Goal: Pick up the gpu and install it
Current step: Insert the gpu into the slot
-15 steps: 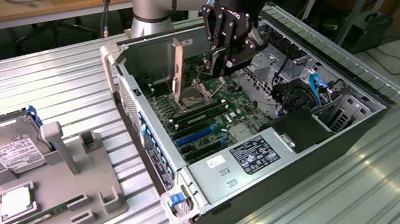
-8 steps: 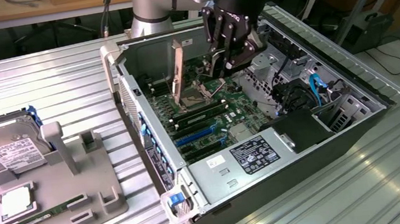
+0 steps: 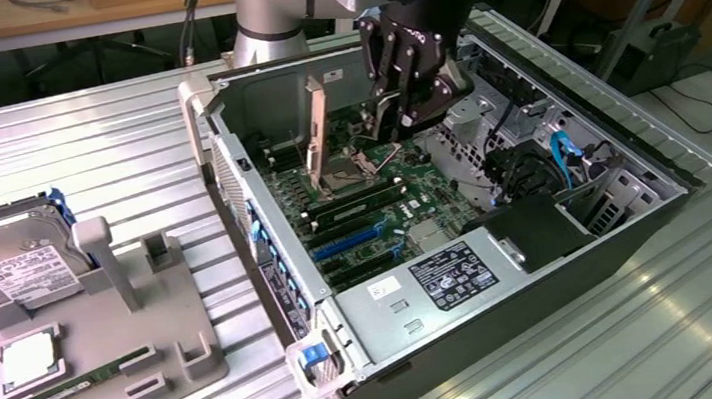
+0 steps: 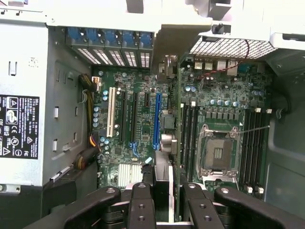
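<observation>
My gripper (image 3: 408,93) hangs inside the open computer case (image 3: 224,164), above the motherboard (image 3: 371,208). It is shut on the gpu (image 3: 383,118), a thin card that points down toward the board. In the wrist view the gpu (image 4: 164,174) shows edge-on between my black fingers (image 4: 141,202), with the gripper (image 4: 164,202) lined up close beside the long blue slot (image 4: 157,119). The card's lower edge stands a little above the board, apart from the slots.
The silver power supply (image 3: 452,274) fills the near end of the case, and the CPU socket (image 4: 217,152) and memory slots (image 4: 252,143) lie beside the card. On the exterior view's left, a grey fixture (image 3: 90,340) holds a hard drive (image 3: 14,264) and a memory stick (image 3: 81,377).
</observation>
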